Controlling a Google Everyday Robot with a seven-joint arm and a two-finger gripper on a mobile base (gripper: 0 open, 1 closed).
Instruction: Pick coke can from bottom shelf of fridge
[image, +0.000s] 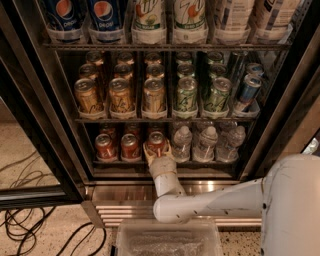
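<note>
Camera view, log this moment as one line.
gripper: at rightmost small red coke can | can: front row, thin dark wire bottom shelf, black-framed fridge | right neighbour: clear water bottle

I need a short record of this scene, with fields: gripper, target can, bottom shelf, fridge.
gripper: at the front of the bottom shelf, at the target can
coke can: upright, rightmost of three in the front row
bottom shelf: water bottles on its right half
fridge: open, arm extends inside
</note>
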